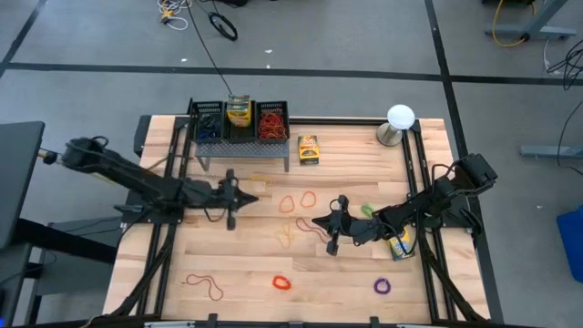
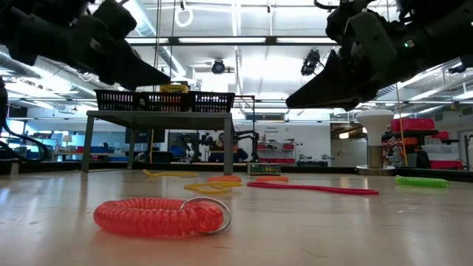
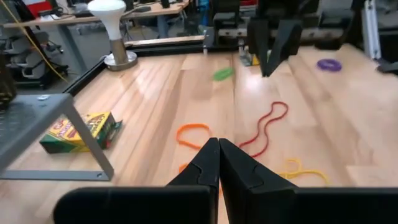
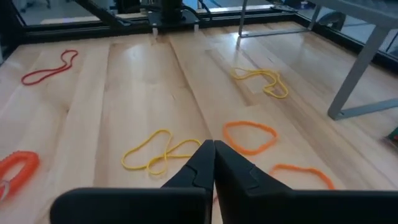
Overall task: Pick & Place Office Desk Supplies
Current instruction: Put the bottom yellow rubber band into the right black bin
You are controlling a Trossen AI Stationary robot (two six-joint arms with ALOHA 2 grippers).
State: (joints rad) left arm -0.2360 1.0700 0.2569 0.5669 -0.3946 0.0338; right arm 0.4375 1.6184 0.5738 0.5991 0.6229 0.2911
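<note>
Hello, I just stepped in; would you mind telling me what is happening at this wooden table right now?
Nothing is being carried at the moment. The left tool and the right tool both hang shut above the middle of the wooden table, gripping nothing. Loose orange, yellow and red rubber-band loops lie on the wood between them. A yellow-and-green crayon box lies beside the black divided basket on its grey stand, which already holds another crayon box and some bands.

the Crayola lettering on the crayon box point(image 3: 79, 130) is legible.
</note>
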